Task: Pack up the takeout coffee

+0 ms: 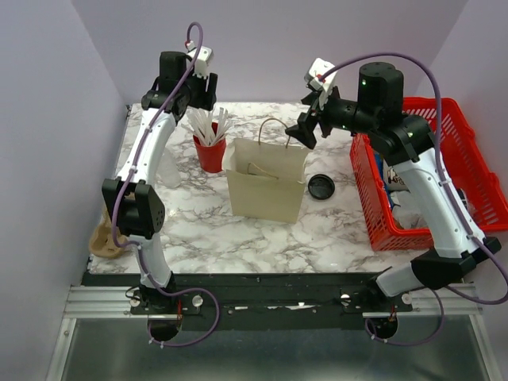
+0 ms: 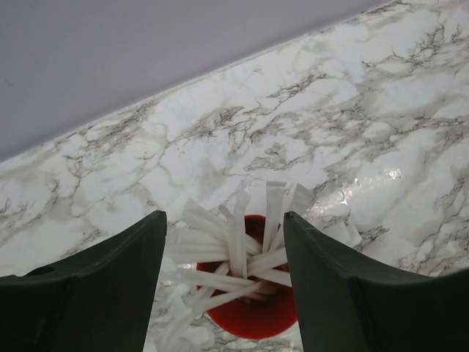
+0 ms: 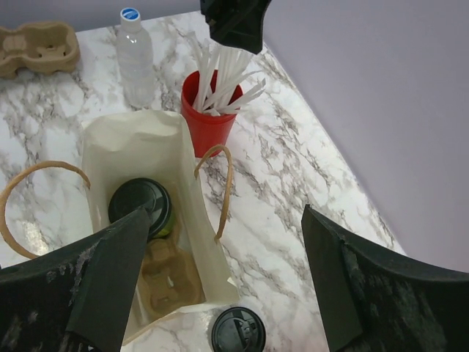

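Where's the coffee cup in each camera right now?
Top: not visible; the paper bag stands centre, its inside unseen.
Left wrist: not in it.
Right wrist: coffee cup inside the bag, lower left.
Shared landmark: red cup of sticks, in all three views.

The bag (image 1: 266, 181) stands in the middle of the counter (image 1: 206, 230), and inside it the takeout coffee (image 3: 141, 205) stands on a cup tray (image 3: 167, 273). The cup of sticks (image 1: 209, 147) stands just behind the bag's left corner, with a bottle (image 3: 135, 55) further left and a second tray (image 1: 100, 238) at the counter's left edge. A loose lid (image 1: 321, 187) lies just right of the bag, between it and the basket (image 1: 363, 190) at the right edge.
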